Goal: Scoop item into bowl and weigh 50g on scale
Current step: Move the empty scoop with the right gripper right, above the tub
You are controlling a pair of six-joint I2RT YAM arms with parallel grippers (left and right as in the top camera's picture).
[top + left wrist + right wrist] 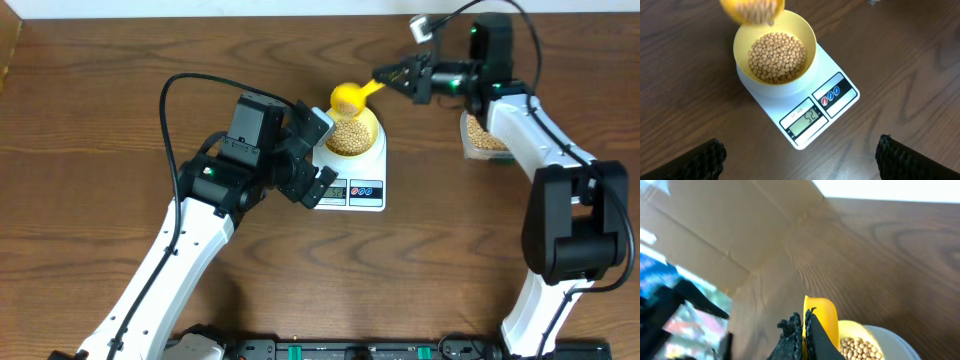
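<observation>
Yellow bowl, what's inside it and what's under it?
Inside the bowl, beans hide its bottom. Under it sits the white scale, whose platform centre is covered.

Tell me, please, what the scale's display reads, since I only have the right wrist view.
Observer: On the left wrist view, the display on the scale reads what looks like 52.
Operator: Thanks. Is anything left to pour?
Observer: Yes. The scoop, hanging over the far edge of the bowl, has beans in it.
Operator: And the other arm?
Observer: The left gripper is open beside the scale, holding nothing.
</observation>
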